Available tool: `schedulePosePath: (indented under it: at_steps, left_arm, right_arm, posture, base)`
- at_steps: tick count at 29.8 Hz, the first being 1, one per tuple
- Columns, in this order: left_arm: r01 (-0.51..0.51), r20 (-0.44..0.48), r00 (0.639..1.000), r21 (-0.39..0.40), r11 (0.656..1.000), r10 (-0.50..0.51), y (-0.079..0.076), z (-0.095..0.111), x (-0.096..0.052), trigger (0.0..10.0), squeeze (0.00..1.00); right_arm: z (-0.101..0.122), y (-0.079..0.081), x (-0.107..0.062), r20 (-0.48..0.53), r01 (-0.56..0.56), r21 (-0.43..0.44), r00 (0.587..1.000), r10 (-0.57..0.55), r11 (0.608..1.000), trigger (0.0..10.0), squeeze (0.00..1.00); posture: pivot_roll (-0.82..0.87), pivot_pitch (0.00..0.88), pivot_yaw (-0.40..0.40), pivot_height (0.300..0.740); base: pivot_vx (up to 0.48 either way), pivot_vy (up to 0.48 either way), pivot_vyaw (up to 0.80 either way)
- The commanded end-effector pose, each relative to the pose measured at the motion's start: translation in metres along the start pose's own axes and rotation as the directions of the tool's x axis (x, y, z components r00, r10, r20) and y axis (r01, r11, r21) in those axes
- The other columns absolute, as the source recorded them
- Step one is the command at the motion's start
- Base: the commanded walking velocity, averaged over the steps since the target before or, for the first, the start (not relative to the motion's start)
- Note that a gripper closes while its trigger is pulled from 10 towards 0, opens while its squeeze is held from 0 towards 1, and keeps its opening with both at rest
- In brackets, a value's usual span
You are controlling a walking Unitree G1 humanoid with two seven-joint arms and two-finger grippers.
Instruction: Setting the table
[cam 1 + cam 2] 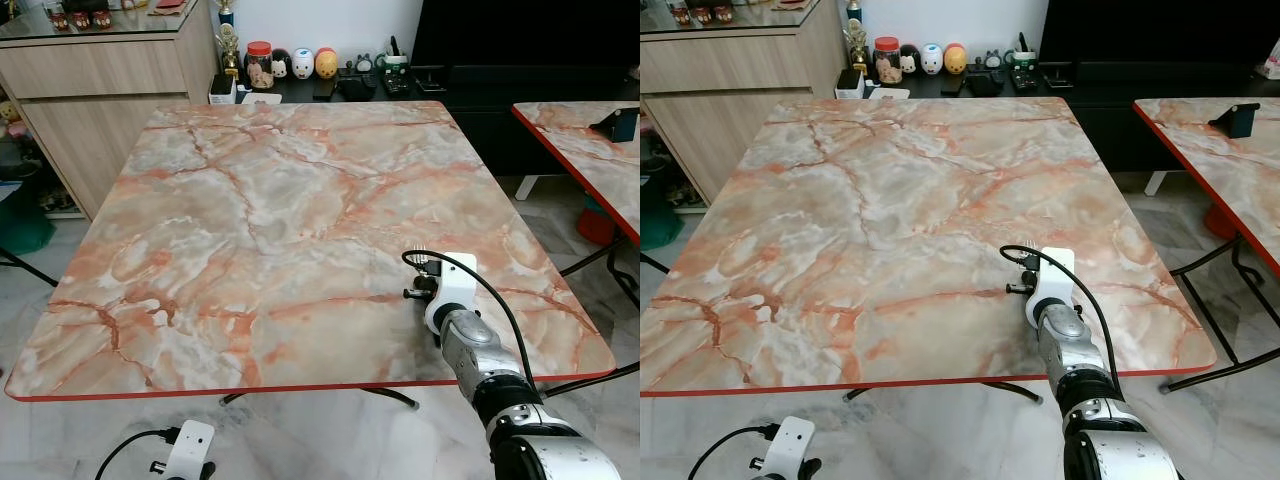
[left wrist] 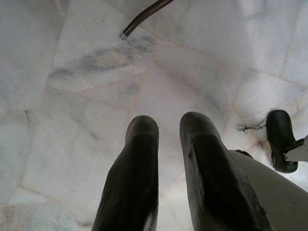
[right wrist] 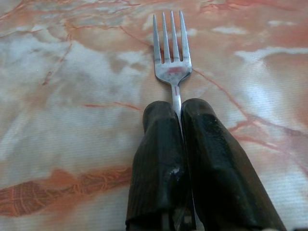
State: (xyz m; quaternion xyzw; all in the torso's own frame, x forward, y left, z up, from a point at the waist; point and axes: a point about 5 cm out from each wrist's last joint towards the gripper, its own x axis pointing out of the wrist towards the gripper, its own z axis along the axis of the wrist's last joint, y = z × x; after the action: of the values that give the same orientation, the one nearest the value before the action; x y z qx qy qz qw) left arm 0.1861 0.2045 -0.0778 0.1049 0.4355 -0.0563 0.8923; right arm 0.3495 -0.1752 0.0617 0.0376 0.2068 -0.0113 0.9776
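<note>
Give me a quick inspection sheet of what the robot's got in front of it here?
Surface: marble-patterned table, red edge, bare.
Job's things: fork, tines pointing away from the fingers, over the table.
Clutter: nothing seen on the table.
Grippers: right gripper shut on the fork's handle; left gripper slightly open, hanging over the floor.
Cables: black cable looping off the right wrist.
Surroundings: second table, sideboard with figurines, wooden cabinet.

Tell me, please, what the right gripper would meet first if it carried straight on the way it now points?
Probably the marble-patterned table top. The right gripper is shut on a fork, tines forward, angled low over the table; nothing else lies ahead. Depth is unclear, but the tines would likely touch first.
</note>
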Motion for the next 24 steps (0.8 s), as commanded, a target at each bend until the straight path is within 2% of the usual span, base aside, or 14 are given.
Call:
schedulePosePath:
  at_steps: [1,4,8,9,10,11,14,15,18,20,21,22,23,24]
  left_arm:
    - [-0.002,-0.034,0.999,-0.016,1.0,0.002,-0.001,-0.008,-0.001,10.0,0.0]
    - [0.0,-0.042,0.999,-0.012,1.0,0.0,-0.002,-0.01,-0.002,10.0,0.0]
    - [-0.002,-0.046,0.999,-0.006,1.0,0.001,-0.003,-0.012,-0.002,10.0,0.0]
    - [-0.006,-0.044,0.999,0.0,1.0,0.005,-0.002,-0.012,-0.002,10.0,0.0]
    - [-0.008,-0.044,0.999,0.001,1.0,0.008,-0.002,-0.012,-0.002,10.0,0.0]
    - [-0.015,-0.045,0.999,-0.003,1.0,0.015,-0.001,-0.013,-0.003,10.0,0.0]
    - [-0.021,-0.049,0.999,-0.003,1.0,0.021,0.001,-0.014,-0.003,10.0,0.0]
    - [-0.025,-0.052,0.998,-0.003,1.0,0.025,0.002,-0.015,-0.004,10.0,0.0]
    - [-0.035,-0.056,0.998,-0.021,0.999,0.034,0.004,-0.017,-0.004,10.0,0.0]
    - [-0.037,-0.057,0.998,-0.023,0.999,0.036,0.004,-0.017,-0.004,10.0,0.0]
    - [-0.04,-0.059,0.998,-0.029,0.999,0.039,0.005,-0.017,-0.004,10.0,0.0]
    - [-0.04,-0.059,0.998,-0.029,0.999,0.039,0.005,-0.017,-0.004,10.0,0.0]
    - [-0.045,-0.062,0.997,-0.037,0.998,0.043,0.006,-0.018,-0.005,10.0,0.0]
    - [-0.047,-0.062,0.997,-0.038,0.998,0.044,0.006,-0.019,-0.005,10.0,0.0]
  right_arm:
    - [-0.006,0.0,-0.001,-0.017,0.0,-0.003,1.0,0.0,1.0,0.0,0.0]
    - [-0.004,0.002,-0.001,0.003,-0.008,0.002,1.0,0.008,1.0,0.0,0.0]
    - [0.008,0.003,-0.002,0.116,-0.01,0.026,0.993,0.007,1.0,0.0,0.0]
    - [0.018,0.005,-0.004,0.2,-0.027,0.027,0.98,0.021,0.999,4.1,0.0]
    - [0.021,0.005,-0.005,0.228,-0.031,0.024,0.973,0.025,0.999,4.1,0.0]
    - [0.029,0.006,-0.009,0.303,-0.039,0.007,0.952,0.035,0.999,10.0,0.0]
    - [0.039,0.007,-0.016,0.399,-0.054,-0.013,0.915,0.054,0.998,10.0,0.0]
    - [0.044,0.007,-0.022,0.456,-0.058,-0.013,0.888,0.058,0.998,10.0,0.0]
    - [0.05,0.005,-0.035,0.545,-0.066,0.004,0.837,0.053,0.998,10.0,0.0]
    - [0.052,0.003,-0.042,0.584,-0.055,-0.016,0.81,0.054,0.998,10.0,0.0]
    - [0.056,0.0,-0.051,0.625,-0.031,-0.054,0.779,0.058,0.998,10.0,0.0]
    - [0.056,0.0,-0.051,0.625,-0.031,-0.054,0.779,0.058,0.998,10.0,0.0]
    - [0.059,-0.002,-0.06,0.663,-0.009,-0.076,0.746,0.057,0.997,10.0,0.0]
    - [0.061,-0.004,-0.064,0.676,-0.002,-0.077,0.735,0.054,0.997,10.0,0.0]
  posture:
    - [0.05,0.0,-0.019,0.74]
    - [0.05,0.0,-0.018,0.74]
    - [0.05,0.0,-0.017,0.74]
    - [0.05,0.0,-0.015,0.74]
    - [0.05,0.0,-0.015,0.74]
    - [0.04,0.0,-0.016,0.74]
    - [0.04,0.0,-0.018,0.74]
    - [0.04,0.0,-0.02,0.74]
    - [0.04,0.0,-0.022,0.74]
    - [0.04,0.0,-0.022,0.74]
    - [0.04,0.0,-0.022,0.74]
    - [0.04,0.0,-0.022,0.74]
    - [0.03,0.0,-0.017,0.74]
    - [0.03,0.0,-0.017,0.74]
  base:
    - [0.0,0.0,0.0]
    - [0.0,0.0,0.0]
    - [0.0,0.0,0.0]
    - [0.0,0.0,0.0]
    - [0.0,0.0,0.0]
    - [0.0,0.0,0.0]
    - [0.0,0.0,0.0]
    - [0.0,0.0,0.0]
    - [0.0,0.0,0.0]
    - [0.0,0.0,0.0]
    - [0.0,0.0,0.0]
    - [0.0,0.0,0.0]
    - [0.0,0.0,0.0]
    - [0.0,0.0,0.0]
